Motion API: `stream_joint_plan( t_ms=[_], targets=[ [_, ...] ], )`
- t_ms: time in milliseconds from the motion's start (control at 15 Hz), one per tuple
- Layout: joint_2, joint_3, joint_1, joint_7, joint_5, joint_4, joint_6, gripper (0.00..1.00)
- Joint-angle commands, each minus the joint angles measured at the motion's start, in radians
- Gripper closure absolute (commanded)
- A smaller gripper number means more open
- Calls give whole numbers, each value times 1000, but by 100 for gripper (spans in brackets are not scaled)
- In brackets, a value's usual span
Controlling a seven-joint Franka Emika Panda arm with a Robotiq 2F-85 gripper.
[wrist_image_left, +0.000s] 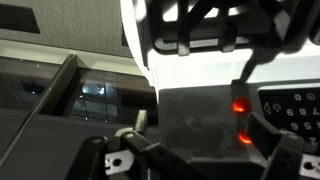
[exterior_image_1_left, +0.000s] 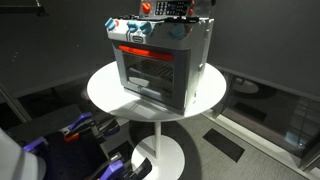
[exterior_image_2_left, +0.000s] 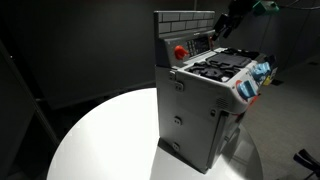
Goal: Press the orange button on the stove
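Stove (exterior_image_1_left: pixel 160 62) stands upright near the middle of the round white bench (exterior_image_1_left: pixel 105 90). In an exterior view its glass door and orange-red bar face the camera, and a round orange-red button (exterior_image_2_left: pixel 180 50) sits on its raised back panel. End effector (exterior_image_2_left: pixel 228 20) hangs above the rear of the cooktop, close to the top edge of that panel; contact cannot be confirmed, and its fingers look spread well apart in the wrist view.

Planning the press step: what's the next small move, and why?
Probably ease the gripper down toward the orange button on the back panel of the stove: it hangs above the stove, apart from the button, nothing pressed yet.
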Motion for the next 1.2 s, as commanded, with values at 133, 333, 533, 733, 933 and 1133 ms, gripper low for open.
stream_joint_plan(
  t_ms=[133,333,533,733,933,1133],
  targets=[
    [38,6,3,14,-6,48,21,0],
    [29,5,1,16,-4,43,11,0],
    [-2,6,-3,0,19,21,-27,0],
    [-37,6,-7,-12,33,-3,-78,0],
    [-87,2,-9,-18,64,-29,-161,0],
    [-142,-10,-12,-11,94,-59,-256,0]
  ],
)
